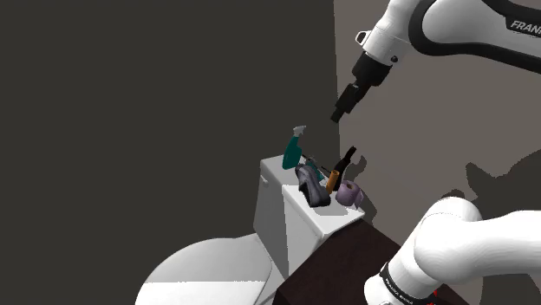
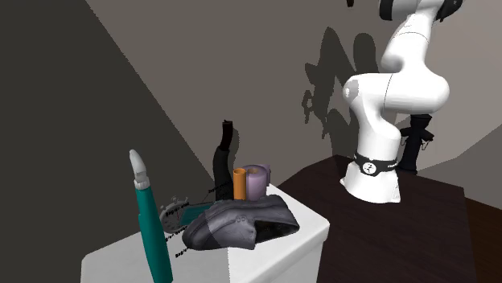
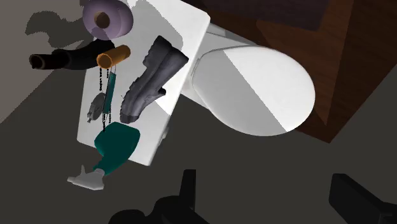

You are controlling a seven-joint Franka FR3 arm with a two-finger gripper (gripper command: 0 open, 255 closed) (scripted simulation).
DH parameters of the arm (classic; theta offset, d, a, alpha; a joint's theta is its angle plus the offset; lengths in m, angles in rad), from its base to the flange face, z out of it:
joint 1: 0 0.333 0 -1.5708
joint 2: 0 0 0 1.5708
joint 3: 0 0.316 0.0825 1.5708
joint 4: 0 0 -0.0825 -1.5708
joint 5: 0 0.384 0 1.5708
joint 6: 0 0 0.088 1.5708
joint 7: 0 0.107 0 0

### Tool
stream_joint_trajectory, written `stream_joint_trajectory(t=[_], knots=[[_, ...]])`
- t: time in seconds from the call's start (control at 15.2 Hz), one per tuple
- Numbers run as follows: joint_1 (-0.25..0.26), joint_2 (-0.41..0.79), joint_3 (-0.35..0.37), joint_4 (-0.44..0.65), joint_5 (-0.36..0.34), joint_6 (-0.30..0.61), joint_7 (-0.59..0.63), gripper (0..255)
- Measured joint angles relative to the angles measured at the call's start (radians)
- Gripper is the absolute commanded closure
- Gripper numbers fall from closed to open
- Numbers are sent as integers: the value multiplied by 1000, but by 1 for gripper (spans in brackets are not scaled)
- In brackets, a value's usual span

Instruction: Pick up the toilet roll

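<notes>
**Lilac toilet roll on a toilet tank, jaws open high above**

Pale lilac toilet roll (image 1: 349, 195), short and stout, plain-surfaced, with a darker round hole down its core. Seemingly stood on end. Placed on the flat lid of a white toilet tank (image 1: 334, 222), at the end of the lid nearest the dark brown box stand (image 1: 338, 260) and close to the grey wall.

Just beside the roll, a short orange cylinder (image 1: 333, 178). Next to that, against the wall, a black curved shape with a brown end (image 3: 57, 59); hard to tell what it is. Across the middle of the lid, a dark grey shoe (image 1: 310, 186) lying on its side, near the roll but apart from it. Further along, a small grey trinket on a dark chain (image 3: 98, 105). At the far end, a teal spray bottle with a pale grey nozzle (image 1: 295, 149). Below the tank, the white rounded toilet seat cover (image 1: 208, 273).

White robot arm with dark joints (image 1: 451, 26) reaching over from the shoulder view's upper right. Black jaws well above the tank, parted, gripping nothing, well apart from the roll. Open air straight above the roll; orange cylinder and black shape crowding one side.
</notes>
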Motion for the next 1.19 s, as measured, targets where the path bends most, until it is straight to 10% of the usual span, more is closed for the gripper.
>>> stream_joint_trajectory(t=[1.19], knots=[[-88, 9, -257, -370, -163, 272, -284, 0]])
